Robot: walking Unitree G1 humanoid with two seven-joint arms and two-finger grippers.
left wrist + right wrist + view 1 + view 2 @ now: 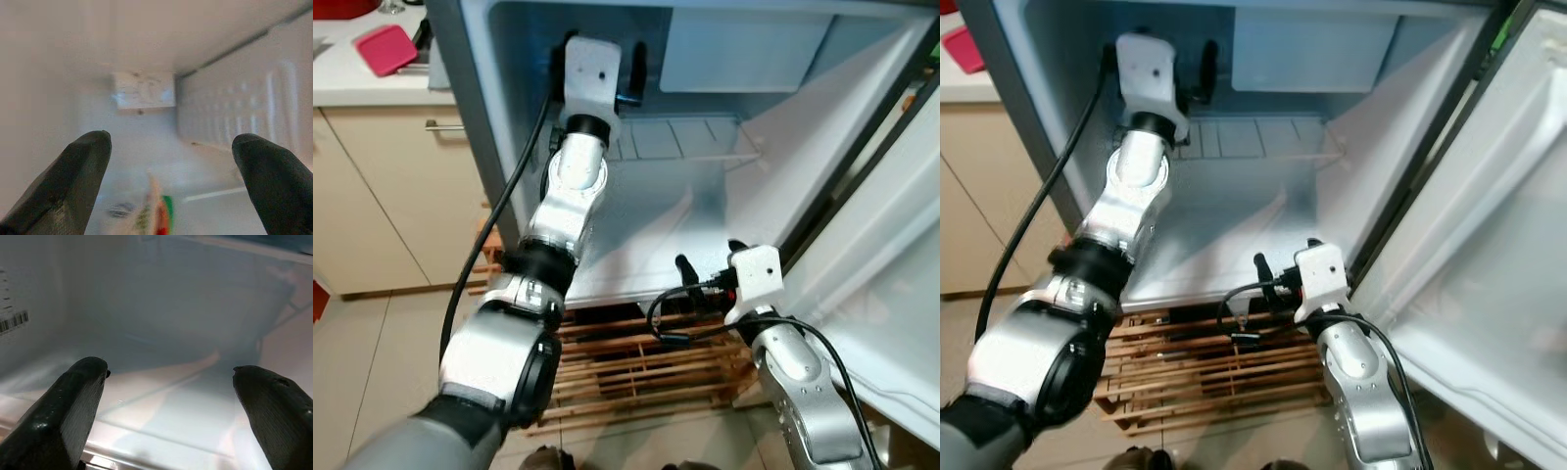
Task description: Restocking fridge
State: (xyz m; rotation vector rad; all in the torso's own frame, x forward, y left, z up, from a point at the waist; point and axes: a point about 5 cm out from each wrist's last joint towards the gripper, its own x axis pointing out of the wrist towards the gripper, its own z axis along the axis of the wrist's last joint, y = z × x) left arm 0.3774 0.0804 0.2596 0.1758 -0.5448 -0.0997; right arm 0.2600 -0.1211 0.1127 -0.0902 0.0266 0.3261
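Two grippers work inside the open fridge point(862, 245). The left gripper point(171, 183), fingers spread and empty, reaches deep toward the upper back left corner; a blurred packet point(154, 215) lies just below and ahead, between its fingertips. The right gripper point(168, 411), likewise released, hovers at the floor's front edge.

a: what colour is the fridge point(705, 211) inside?
b: pale white-blue, its shelf point(680, 137) ribbed.
a: the arms?
b: silver and white; each gripper has black fingers point(73, 181).
a: that packet point(154, 218)?
b: cream with red and green.
a: elsewhere?
b: a pink lid point(386, 49) on the white worktop point(342, 83), beige cabinets point(386, 196), and a slatted wooden crate point(636, 362).
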